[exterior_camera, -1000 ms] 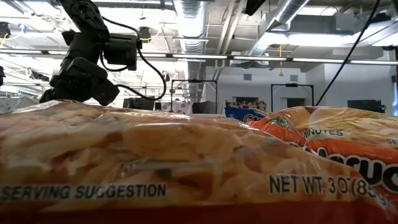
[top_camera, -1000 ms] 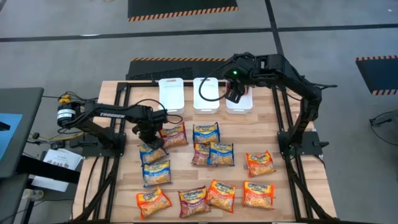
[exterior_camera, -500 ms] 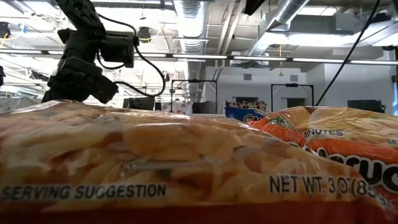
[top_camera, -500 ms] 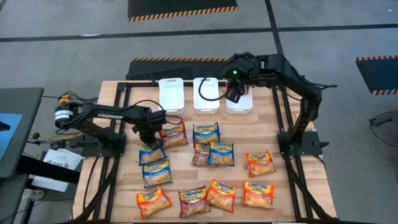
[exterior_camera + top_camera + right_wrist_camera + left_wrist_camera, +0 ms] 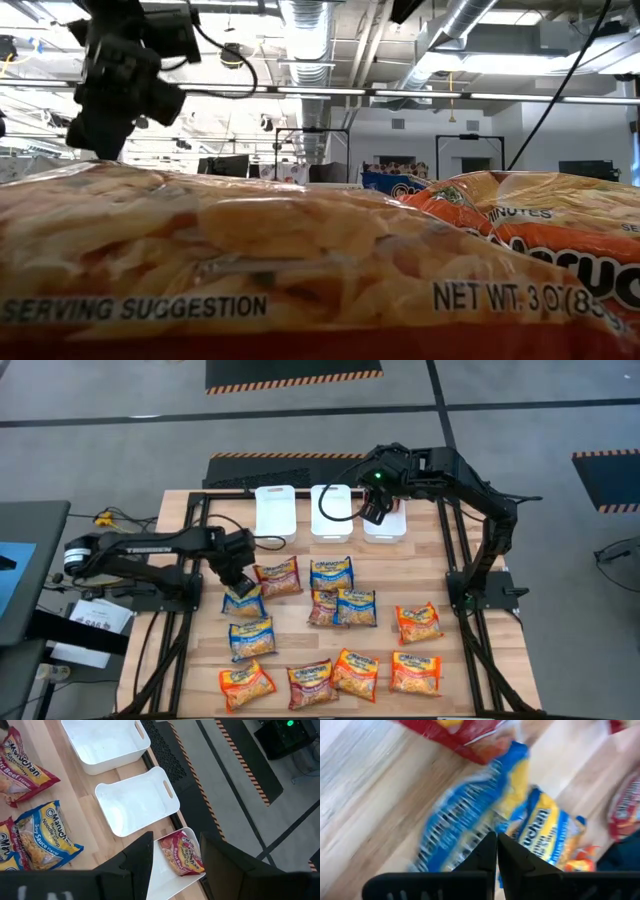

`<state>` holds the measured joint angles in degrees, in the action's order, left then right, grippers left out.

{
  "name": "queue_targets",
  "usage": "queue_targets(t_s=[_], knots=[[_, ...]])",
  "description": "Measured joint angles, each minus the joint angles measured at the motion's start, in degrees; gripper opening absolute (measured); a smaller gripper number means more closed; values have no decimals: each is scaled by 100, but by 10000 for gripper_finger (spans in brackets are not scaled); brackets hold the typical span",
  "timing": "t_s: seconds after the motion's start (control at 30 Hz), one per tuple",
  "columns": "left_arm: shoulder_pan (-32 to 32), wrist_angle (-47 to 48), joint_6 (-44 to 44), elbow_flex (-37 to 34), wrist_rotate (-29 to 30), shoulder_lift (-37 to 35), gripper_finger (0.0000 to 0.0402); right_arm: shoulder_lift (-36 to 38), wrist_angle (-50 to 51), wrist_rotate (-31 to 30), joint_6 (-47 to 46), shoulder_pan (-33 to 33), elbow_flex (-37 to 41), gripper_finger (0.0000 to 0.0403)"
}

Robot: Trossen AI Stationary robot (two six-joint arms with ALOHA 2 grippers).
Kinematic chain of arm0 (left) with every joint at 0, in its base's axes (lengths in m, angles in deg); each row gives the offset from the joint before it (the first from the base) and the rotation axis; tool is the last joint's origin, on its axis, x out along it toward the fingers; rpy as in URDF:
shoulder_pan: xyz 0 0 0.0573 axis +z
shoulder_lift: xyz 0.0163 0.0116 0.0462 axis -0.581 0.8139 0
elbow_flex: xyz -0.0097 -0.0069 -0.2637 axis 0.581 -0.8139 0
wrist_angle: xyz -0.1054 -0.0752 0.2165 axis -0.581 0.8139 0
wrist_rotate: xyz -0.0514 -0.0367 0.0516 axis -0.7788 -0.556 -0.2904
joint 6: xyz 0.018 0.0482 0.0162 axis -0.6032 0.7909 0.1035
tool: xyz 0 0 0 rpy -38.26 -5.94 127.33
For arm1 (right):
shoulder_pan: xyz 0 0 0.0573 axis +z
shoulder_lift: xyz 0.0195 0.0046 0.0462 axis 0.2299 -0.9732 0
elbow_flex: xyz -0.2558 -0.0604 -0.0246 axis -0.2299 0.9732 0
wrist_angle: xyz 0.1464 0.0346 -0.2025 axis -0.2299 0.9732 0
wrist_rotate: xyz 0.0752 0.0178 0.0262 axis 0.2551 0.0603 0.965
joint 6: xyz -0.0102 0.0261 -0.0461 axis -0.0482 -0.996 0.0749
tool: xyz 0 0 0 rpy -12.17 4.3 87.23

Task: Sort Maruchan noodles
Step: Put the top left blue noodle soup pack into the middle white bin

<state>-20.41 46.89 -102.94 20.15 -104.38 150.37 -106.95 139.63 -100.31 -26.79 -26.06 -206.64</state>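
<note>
**Left gripper pinches a blue noodle packet**

The left gripper (image 5: 240, 582), fingers pressed together, pinches the edge of a flat blue plastic Maruchan ramen packet (image 5: 465, 827) just beside a dark red plastic packet (image 5: 279, 576). The right gripper (image 5: 175, 851) hangs spread over the rightmost of three white rectangular plastic bins (image 5: 384, 525), far beyond that packet; another dark red packet (image 5: 182, 851) lies inside.

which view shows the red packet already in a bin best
The right wrist view: the red packet lies plainly in the nearest bin, label readable. The high view hides it under the right gripper; the low and left wrist views miss it.
</note>
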Motion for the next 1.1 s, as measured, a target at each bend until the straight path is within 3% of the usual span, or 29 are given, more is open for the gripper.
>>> queue_targets(t_s=[0.17,0.3,0.5,0.73,1.1], knots=[[4,-11,-97,9,-279,-375,0,0,-146,134,-123,-1,0,186],[4,-3,-315,9,-360,-588,0,-2,-358,1128,-350,-90,4,186],[-15,366,-374,13,-619,-971,0,-130,-580,1597,-354,-4,21,186],[-15,1167,-561,15,-449,-1557,0,-457,-960,2730,-360,-14,55,186],[-164,1243,-963,-463,-612,-1736,0,-1395,-1695,4399,-462,103,50,186]])
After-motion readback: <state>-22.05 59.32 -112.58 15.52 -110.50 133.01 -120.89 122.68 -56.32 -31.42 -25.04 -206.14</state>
